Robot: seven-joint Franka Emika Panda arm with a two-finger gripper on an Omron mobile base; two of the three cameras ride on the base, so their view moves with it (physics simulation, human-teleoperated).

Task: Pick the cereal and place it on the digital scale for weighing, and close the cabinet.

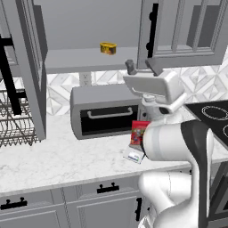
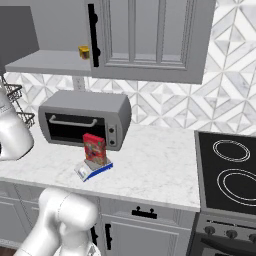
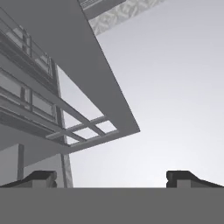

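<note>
The cereal (image 2: 94,149) stands upright on the scale (image 2: 93,170), on the marble table (image 2: 150,170) just in front of the toaster oven (image 2: 85,120). In the left base view the cereal (image 1: 139,132) and scale (image 1: 134,155) sit beside the arm's white elbow, partly cut off by it.

The cabinet (image 1: 182,31) is open. Its left door (image 1: 26,67) swings out toward the camera at the left edge, and its right door (image 2: 145,37), with a black bar handle (image 2: 92,35), is shut. The shelf (image 1: 84,60) inside is in plain sight, with a small yellow can (image 1: 107,48) on it; the can (image 2: 84,52) also shows just left of the handle in the right base view.

The gripper (image 1: 141,67) is raised above the toaster oven, just under the shelf edge, pointing up. Its two fingers (image 1: 131,67) are spread wide apart with nothing between them. In the hand view the gripper (image 3: 111,177) looks up at the underside of the cabinet (image 3: 87,87), both tips far apart, touching nothing.

A wire rack (image 1: 15,120) sits on the table at far left. A black stovetop (image 2: 230,170) lies to the right of the table. Lower drawers (image 1: 67,200) with short black handles run beneath.
</note>
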